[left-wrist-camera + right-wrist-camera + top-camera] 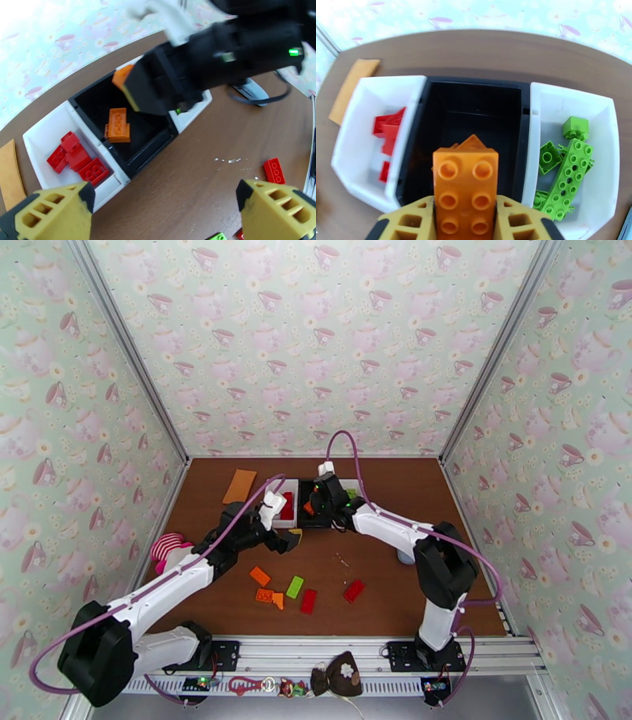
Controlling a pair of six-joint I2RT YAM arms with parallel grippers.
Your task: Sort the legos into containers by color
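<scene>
Legos [295,586] are sorted only in part. Several loose ones lie on the tabletop [395,595] toward six o'clock in the top view, and the three bins stand in a row at twelve o'clock.

From the right wrist, the red bricks [389,130] lie in the white bin [363,118] at nine o'clock. The green bricks [565,177] lie in the other white bin [572,98] at three o'clock. The black bin [474,81] stands between them, touching both.

The right tool [466,225] is clamped on an orange brick [466,177] and holds it over the black bin, toward its six o'clock wall. A second orange brick [117,125] lies inside that bin. The left tool [166,213] has its fingers wide apart and holds nothing; it hangs over the tabletop near the bins.

I think the main danger is the release. The brick is close to the near wall, so it may hit the rim and bounce out to the tabletop. It could also drop on the second orange brick and jump into a wrong bin. The two arms are also near each other, and a careless move by the left one may knock the right one or push the bins.
</scene>
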